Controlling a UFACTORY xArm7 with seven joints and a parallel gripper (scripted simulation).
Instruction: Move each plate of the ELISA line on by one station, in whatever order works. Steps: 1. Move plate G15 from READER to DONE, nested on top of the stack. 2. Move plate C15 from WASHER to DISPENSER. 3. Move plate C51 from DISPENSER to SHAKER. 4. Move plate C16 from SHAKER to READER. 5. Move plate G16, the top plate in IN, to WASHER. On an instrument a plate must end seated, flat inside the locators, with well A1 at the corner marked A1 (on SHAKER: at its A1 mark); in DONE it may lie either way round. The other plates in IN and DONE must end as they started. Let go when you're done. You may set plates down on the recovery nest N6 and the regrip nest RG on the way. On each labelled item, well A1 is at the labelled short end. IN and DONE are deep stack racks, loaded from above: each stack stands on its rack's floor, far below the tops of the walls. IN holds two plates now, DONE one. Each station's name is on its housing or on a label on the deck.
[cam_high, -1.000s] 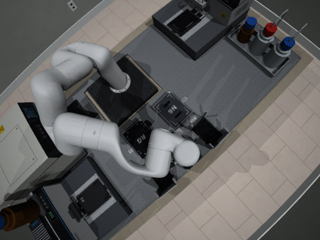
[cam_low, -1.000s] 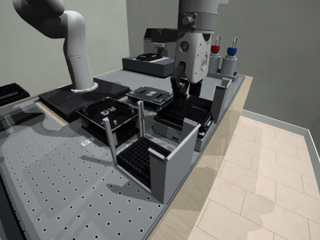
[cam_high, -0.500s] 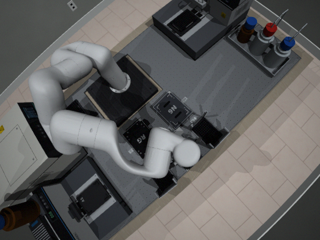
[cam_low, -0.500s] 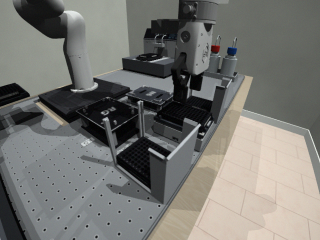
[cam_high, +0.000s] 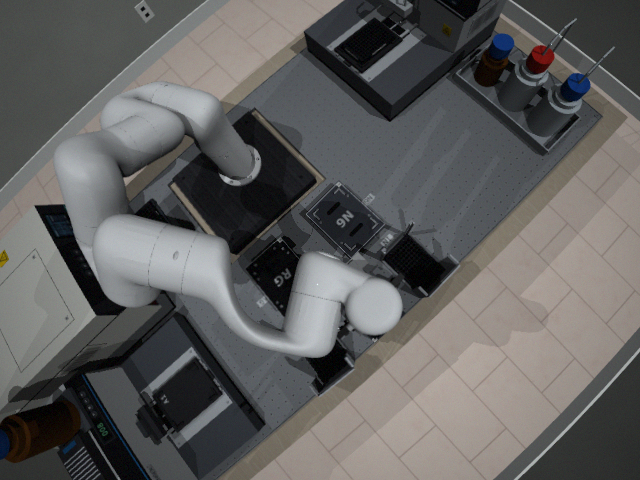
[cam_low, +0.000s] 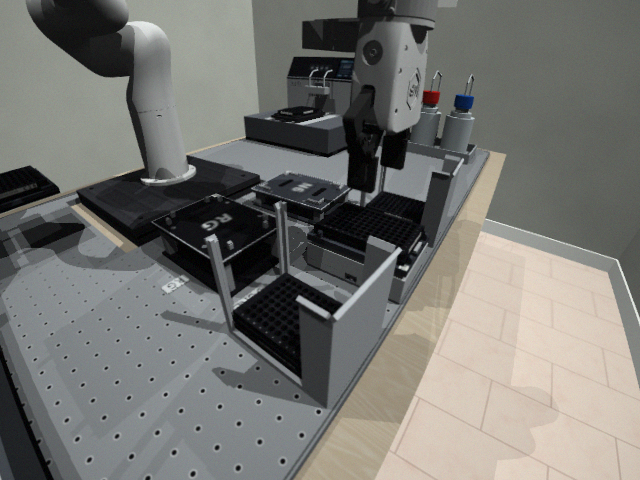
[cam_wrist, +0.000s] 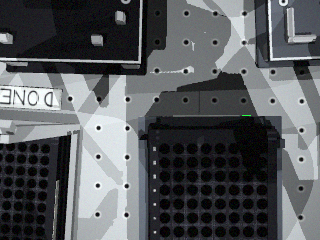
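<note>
My gripper (cam_low: 376, 164) is open and empty. It hangs above a black well plate (cam_low: 364, 225) that sits flat on a low grey instrument between the two stack racks. The wrist view looks straight down on this plate (cam_wrist: 212, 180); my fingers do not show there. The DONE rack (cam_low: 302, 322) stands at the deck's front edge with a black plate on its floor; its label (cam_wrist: 30, 97) and plate (cam_wrist: 25, 190) show in the wrist view. The other rack (cam_high: 413, 260) holds black plates behind the instrument. In the top view my wrist (cam_high: 373, 304) hides the instrument.
Nest N6 (cam_high: 343, 219) and nest RG (cam_high: 276, 271) stand empty beside the racks. An instrument at the back (cam_high: 367, 45) holds a plate, as does one at the front left (cam_high: 186, 395). Three capped bottles (cam_high: 537, 77) stand at the far corner. The rack walls (cam_low: 439, 198) rise near my fingers.
</note>
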